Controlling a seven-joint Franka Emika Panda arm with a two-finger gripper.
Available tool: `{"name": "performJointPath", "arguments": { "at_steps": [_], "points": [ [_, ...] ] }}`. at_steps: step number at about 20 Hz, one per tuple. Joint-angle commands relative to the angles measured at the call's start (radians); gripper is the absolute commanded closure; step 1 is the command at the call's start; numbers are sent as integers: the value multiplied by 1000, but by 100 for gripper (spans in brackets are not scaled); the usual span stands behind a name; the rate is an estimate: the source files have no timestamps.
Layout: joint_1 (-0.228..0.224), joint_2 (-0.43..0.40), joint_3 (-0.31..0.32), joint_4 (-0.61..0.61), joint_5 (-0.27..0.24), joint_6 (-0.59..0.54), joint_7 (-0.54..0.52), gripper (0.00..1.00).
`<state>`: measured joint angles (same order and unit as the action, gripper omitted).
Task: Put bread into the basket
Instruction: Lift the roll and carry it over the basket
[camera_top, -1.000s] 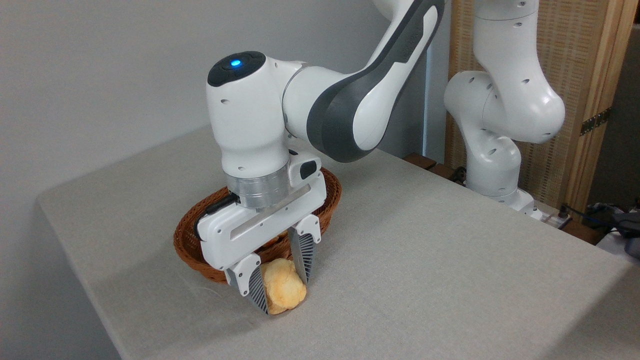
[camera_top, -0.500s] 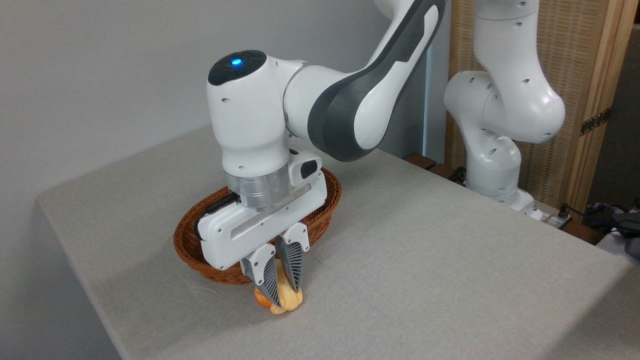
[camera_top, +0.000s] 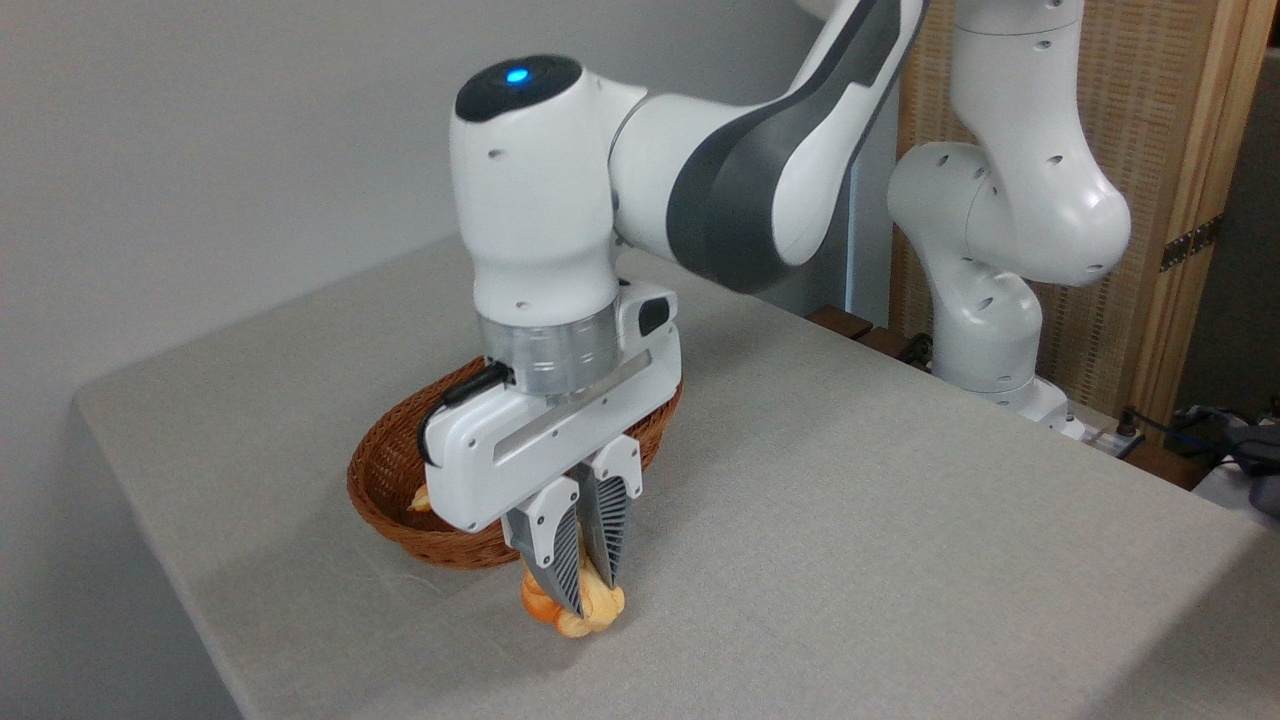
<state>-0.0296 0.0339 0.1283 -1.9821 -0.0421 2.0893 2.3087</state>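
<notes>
My gripper (camera_top: 590, 592) is shut on the bread (camera_top: 574, 612), a small golden-orange bun squeezed narrow between the ribbed grey fingers (camera_top: 558, 552). The bun hangs just above the grey tabletop, in front of the near rim of the basket (camera_top: 385, 480). The basket is oval, brown and woven, and the gripper's white body hides its middle and right part. Something pale and bread-like (camera_top: 421, 497) shows inside the basket near its front wall.
The grey cloth-covered table (camera_top: 850, 500) spreads out to the right of the basket, with its left edge well away from the bun. The arm's white base (camera_top: 1000, 330) stands at the table's far right, before a wooden screen (camera_top: 1170, 150).
The fingers closed on the bun, squashing it. The gripper then rose a little and shifted right with the bun in it.
</notes>
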Motion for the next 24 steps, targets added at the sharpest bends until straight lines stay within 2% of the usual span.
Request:
{"name": "performJointPath", "arguments": {
  "at_steps": [1, 4, 6, 11, 15, 17, 19, 22, 24],
  "points": [
    [-7, -43, 11, 5, -4, -48, 8, 64],
    [-10, -61, 7, 5, -10, -66, -14, 64],
    [-12, -71, 1, 5, -33, -78, -44, 64],
    [-16, -80, -30, 29, -90, -124, -165, 64],
    [-21, -85, -50, 54, -96, -167, -261, 64],
    [-23, -86, -70, 54, -99, -169, -320, 63],
    [-23, -92, -104, 54, -125, -170, -426, 63],
    [-23, -97, -151, 54, -130, -170, -582, 54],
    [-23, -97, -174, 54, -130, -170, -662, 54]
  ]
}}
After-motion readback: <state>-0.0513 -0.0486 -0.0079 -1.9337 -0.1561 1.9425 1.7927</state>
